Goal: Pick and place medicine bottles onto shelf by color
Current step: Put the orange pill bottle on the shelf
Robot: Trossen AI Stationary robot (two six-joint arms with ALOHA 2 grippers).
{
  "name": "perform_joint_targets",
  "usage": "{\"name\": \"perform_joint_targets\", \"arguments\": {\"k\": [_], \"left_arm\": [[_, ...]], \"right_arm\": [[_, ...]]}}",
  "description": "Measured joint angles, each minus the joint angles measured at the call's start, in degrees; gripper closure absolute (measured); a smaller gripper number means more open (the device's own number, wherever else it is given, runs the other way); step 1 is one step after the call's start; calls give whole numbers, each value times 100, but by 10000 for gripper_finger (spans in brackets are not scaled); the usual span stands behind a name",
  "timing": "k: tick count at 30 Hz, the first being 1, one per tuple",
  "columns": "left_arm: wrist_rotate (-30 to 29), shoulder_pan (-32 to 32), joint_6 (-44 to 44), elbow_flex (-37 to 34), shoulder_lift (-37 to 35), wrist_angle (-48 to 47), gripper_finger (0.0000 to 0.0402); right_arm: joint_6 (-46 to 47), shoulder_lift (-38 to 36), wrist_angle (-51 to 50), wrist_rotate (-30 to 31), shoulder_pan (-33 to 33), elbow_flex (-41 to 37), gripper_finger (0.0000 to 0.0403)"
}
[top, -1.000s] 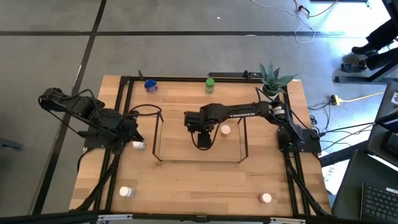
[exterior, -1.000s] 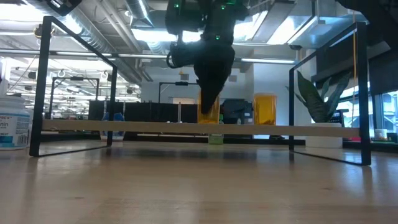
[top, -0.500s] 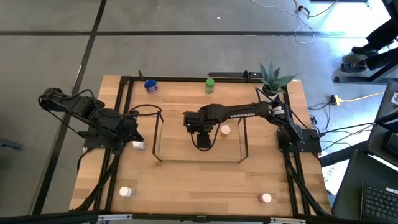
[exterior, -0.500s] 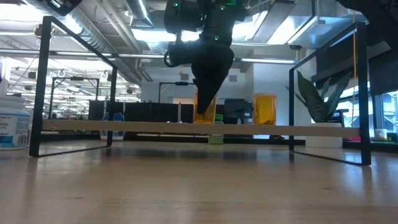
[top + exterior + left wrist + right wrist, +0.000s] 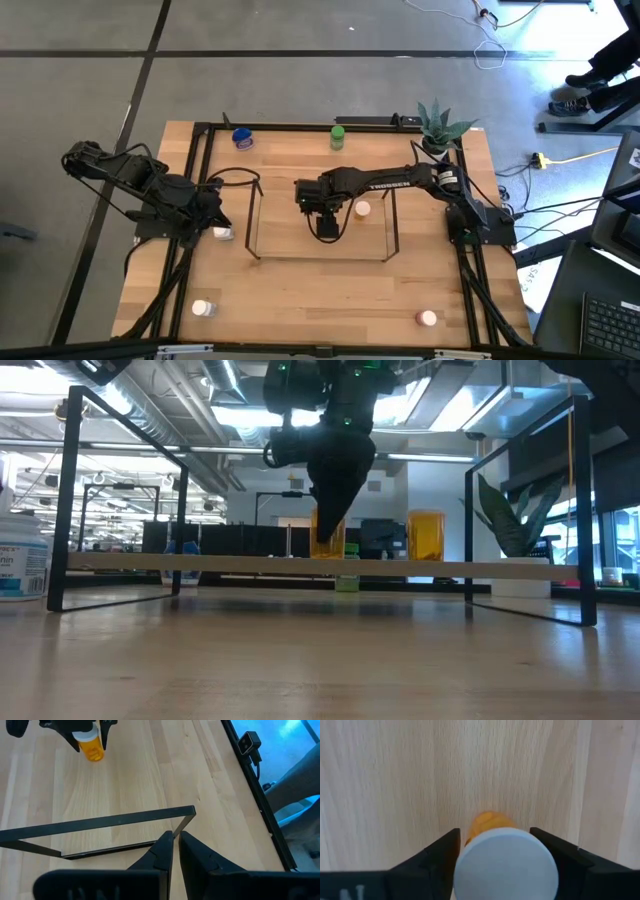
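Note:
An orange medicine bottle with a pale cap (image 5: 505,865) stands upright on the shelf's board (image 5: 200,565), also seen in the low view (image 5: 328,542) and the left wrist view (image 5: 91,747). My right gripper (image 5: 495,832) points down over it near the shelf's middle (image 5: 326,228), open. Its fingers (image 5: 442,850) stand on either side of the bottle, with no wood showing between. A second orange bottle (image 5: 425,535) stands on the board to its right (image 5: 362,209). My left gripper (image 5: 175,845) waits, shut, at the shelf's left end (image 5: 215,213).
Loose bottles stand around the table: blue-capped (image 5: 241,137) and green-capped (image 5: 338,136) at the far edge, white-capped by the left arm (image 5: 222,233) and near left (image 5: 203,308), pink-capped near right (image 5: 427,318). A potted plant (image 5: 437,125) stands at the far right. The shelf's wire ends (image 5: 67,500) rise upright.
My right gripper's tips and the orange bottle between them have shifted a little toward the table's left edge. The bottle stays upright on the shelf board.

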Motion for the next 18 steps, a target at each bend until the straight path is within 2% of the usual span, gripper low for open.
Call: {"name": "perform_joint_targets", "arguments": {"k": [9,18], "left_arm": [[0,0,0,0,-2,-1,376],[0,0,0,0,-2,-6,376]], "right_arm": [[49,0,-155,0,1,342,161],[435,0,-756,0,2,916,161]]}}
